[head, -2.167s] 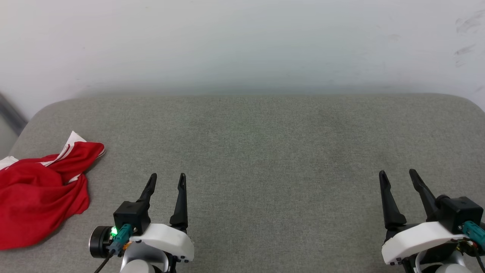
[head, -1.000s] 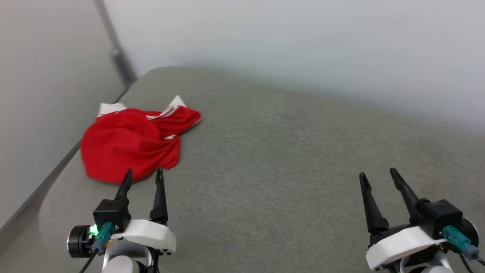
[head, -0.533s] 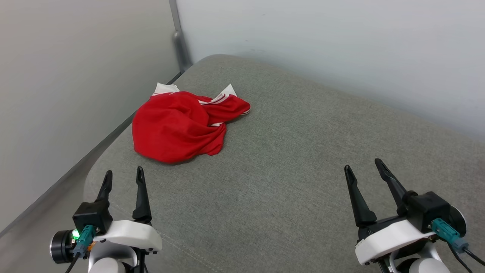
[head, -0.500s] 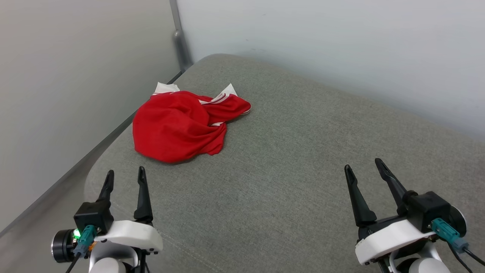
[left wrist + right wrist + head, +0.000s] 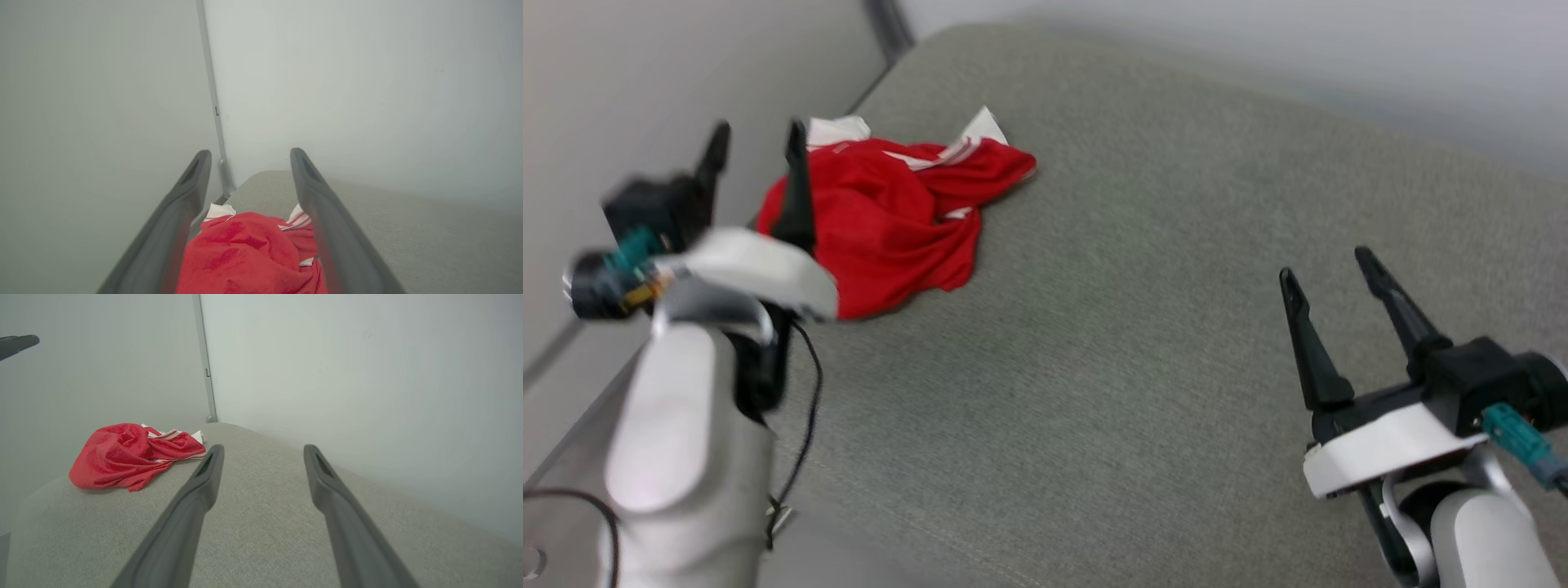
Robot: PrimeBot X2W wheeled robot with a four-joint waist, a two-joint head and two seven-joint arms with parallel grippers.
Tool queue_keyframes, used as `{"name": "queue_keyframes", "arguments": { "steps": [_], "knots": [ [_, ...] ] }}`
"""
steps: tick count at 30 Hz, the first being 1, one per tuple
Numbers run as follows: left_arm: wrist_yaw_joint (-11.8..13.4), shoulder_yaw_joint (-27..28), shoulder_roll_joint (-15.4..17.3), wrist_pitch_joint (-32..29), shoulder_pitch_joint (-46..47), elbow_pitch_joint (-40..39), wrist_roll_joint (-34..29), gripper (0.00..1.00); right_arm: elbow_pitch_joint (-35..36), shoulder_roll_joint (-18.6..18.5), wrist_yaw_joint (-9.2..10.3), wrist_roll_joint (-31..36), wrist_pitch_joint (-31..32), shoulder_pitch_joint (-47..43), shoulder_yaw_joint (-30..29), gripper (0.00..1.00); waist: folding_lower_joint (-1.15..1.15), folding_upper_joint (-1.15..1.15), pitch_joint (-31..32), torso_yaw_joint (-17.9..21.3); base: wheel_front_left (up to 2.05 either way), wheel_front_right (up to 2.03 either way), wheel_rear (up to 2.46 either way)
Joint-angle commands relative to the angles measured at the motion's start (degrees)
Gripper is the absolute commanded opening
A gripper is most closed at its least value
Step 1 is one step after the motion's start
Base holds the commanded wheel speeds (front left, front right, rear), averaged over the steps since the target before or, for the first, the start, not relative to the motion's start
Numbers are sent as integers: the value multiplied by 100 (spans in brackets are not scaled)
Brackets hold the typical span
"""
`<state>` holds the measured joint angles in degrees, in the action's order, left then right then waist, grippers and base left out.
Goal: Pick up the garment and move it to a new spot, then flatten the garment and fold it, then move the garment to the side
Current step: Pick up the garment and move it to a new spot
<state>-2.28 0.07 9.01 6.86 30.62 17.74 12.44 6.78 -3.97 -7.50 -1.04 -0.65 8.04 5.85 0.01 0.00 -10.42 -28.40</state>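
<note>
Two grippers are in view nearest the camera, both empty. The right gripper (image 5: pixel 1325 265) hangs well above the near right part of the table (image 5: pixel 1135 327), its fingers spread wide with nothing between them; the right wrist view confirms this, showing bare grey fabric between the parted fingers of the right gripper (image 5: pixel 263 449). The left gripper (image 5: pixel 757 133) is held higher at the table's left edge and is blurred in the head view, with a black cable (image 5: pixel 809 392) hanging from the wrist. Its fingers are likewise spread wide and grip nothing. In the left wrist view the left gripper (image 5: pixel 250 154) points over the garment (image 5: pixel 245 253), which lies below and ahead between the two fingers. One left fingertip (image 5: pixel 16 342) shows in the right wrist view well above the cloth, so no contact is recorded. The table is covered in grey woven fabric with a rounded far left corner. The garment (image 5: pixel 882 220) lies crumpled in a heap near that far left corner, well apart from the right gripper. It is bright red, with white red-striped trim showing at its far side; any lettering is hidden in the folds. The garment (image 5: pixel 118 455) rests on the table close to its left edge. Beyond stand two plain pale walls, meeting at a grey corner strip (image 5: pixel 203 355).
</note>
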Motion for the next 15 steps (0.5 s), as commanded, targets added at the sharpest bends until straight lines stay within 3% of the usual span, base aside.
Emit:
{"name": "queue_keyframes", "arguments": {
  "steps": [1,9,15],
  "knots": [
    [-29,25,119,-214,276,114,22,100,73,-78,1,-18,52,161,24,100,-1,0,-580,347,0,0,0],
    [-327,-15,845,-2265,1754,1194,336,100,416,-311,1,-48,145,688,125,100,-1,0,-1555,893,0,0,0],
    [-473,-158,1305,-3601,2140,2262,655,100,420,-368,1,-106,81,954,172,100,-1,0,-1959,1211,0,0,0]
  ]
}}
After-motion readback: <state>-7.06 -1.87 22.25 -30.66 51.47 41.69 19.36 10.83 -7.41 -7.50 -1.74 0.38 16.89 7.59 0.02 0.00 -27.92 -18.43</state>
